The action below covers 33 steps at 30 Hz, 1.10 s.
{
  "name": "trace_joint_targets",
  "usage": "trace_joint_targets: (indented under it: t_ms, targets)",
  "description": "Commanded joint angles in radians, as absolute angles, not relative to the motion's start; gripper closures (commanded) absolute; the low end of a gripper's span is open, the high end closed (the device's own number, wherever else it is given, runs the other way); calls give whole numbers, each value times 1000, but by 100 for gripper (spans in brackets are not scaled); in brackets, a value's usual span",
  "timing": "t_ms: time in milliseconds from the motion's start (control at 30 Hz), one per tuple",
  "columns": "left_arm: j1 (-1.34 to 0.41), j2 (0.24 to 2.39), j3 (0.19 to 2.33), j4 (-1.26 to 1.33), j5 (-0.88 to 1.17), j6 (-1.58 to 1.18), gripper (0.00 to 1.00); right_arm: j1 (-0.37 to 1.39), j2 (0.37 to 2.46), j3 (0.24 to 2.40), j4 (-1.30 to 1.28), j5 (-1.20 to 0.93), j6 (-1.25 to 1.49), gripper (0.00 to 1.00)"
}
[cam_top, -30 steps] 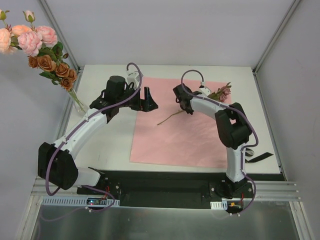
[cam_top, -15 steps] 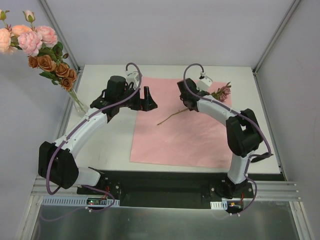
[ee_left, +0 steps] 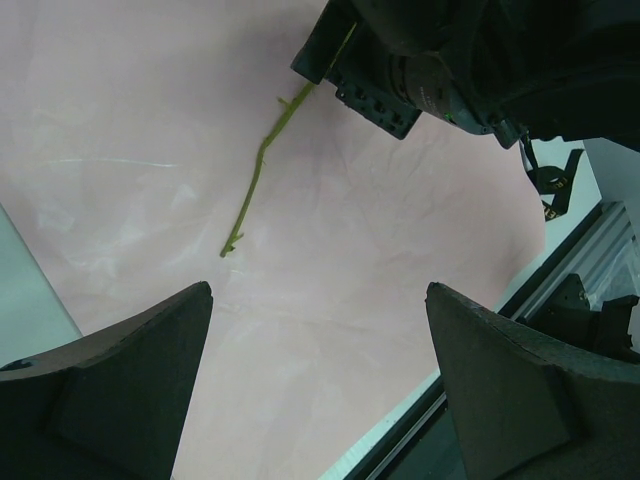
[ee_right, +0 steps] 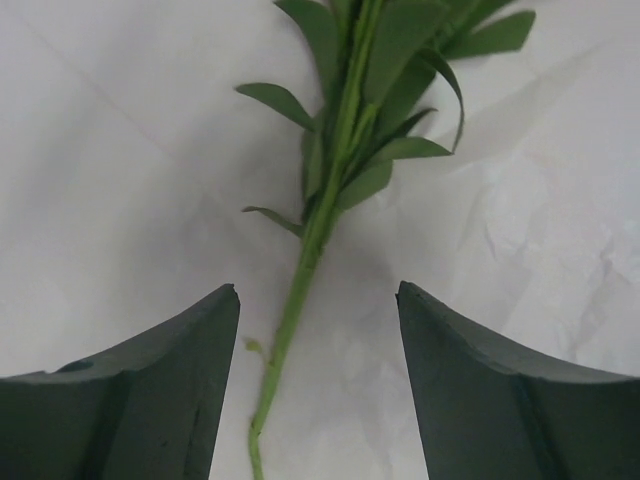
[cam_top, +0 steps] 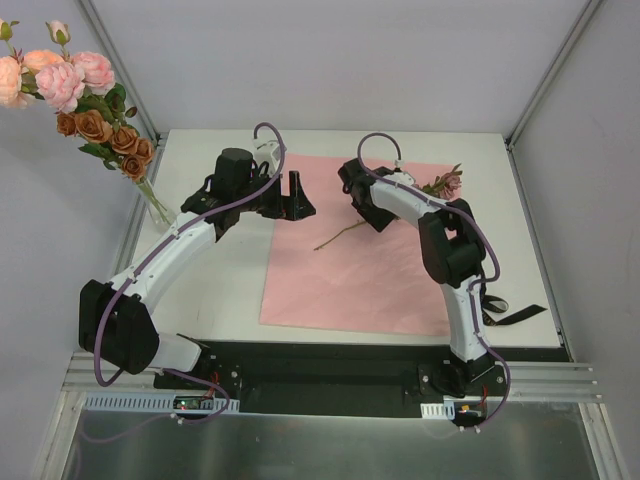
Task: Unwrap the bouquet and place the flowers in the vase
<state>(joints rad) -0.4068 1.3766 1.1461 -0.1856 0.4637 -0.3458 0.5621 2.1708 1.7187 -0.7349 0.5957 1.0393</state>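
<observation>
Right hand (ee_right: 318,292) released, jaws wide, straddling 1 loose flower (ee_right: 335,170) lying on pink paper (ee_right: 120,180). Risk: closing low pinches paper too; a weak, off-centre grip drops it before the far-left vase (cam_top: 158,213).

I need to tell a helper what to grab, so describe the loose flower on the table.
Find the pink paper sheet on the white table. On its far half, under the right arm's open tool, lies one leafy spray, mauve bloom at the paper's far right. It alone lies flat; the other flowers stand in the vase by the table's left edge.
</observation>
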Motion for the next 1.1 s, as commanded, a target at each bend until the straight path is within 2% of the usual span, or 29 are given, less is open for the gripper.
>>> trace_joint_targets:
  t_ms: [0,267,667,700,767,967,1067]
  targets:
    - [-414,1368,1132,-187,474,-293,13,552,2194,1770,-879,565,1173,35]
    - [-413,1345,1108,-192,505,-285,13,540,2235,1761,-850,511,1198,46]
    - [-413,1338,1094,-189,520,-310,13,534,2189,1678,-815,528,1247,76]
    - [-413,1339,1092,-190,515,-308,13,535,2175,1669,-801,532,1247,83]
    - [-413,1341,1089,-190,505,-305,13,535,2160,1635,-754,535,1232,90]
    - [-413,1354,1086,-190,471,-299,13,535,2109,1580,-686,546,1203,99]
    - [-413,1359,1089,-192,462,-304,13,535,2063,1536,-620,567,1151,99]
